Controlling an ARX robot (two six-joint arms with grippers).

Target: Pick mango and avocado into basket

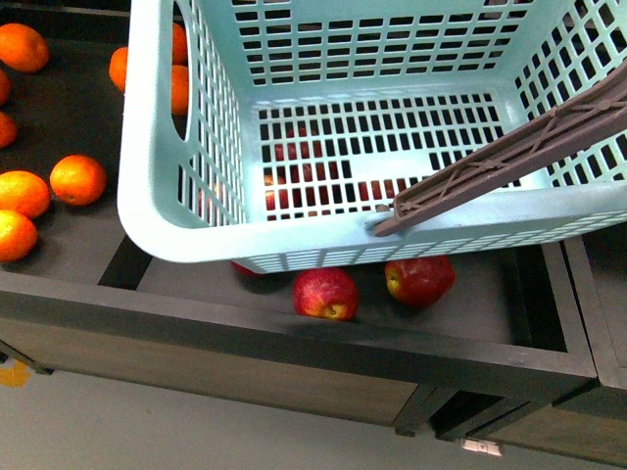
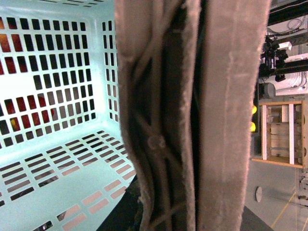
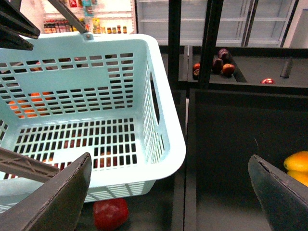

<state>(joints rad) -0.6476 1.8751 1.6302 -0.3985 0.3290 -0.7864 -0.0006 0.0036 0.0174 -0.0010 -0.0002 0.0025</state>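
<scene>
We are hanging the basket (image 1: 142,176) by its handle (image 1: 509,157) over the apples (image 1: 326,294), cannot tell the left gripper's closure, and are holding the right gripper (image 3: 169,161) wide for the mango (image 3: 298,162)

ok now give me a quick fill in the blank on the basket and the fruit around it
1. Inside, the turquoise basket is ___.
2. The apples under its near rim are ___ in colour.
3. In the front view the oranges lie to the basket's ___.
4. The right gripper is ___.
Missing words: empty, red, left, open.
</scene>
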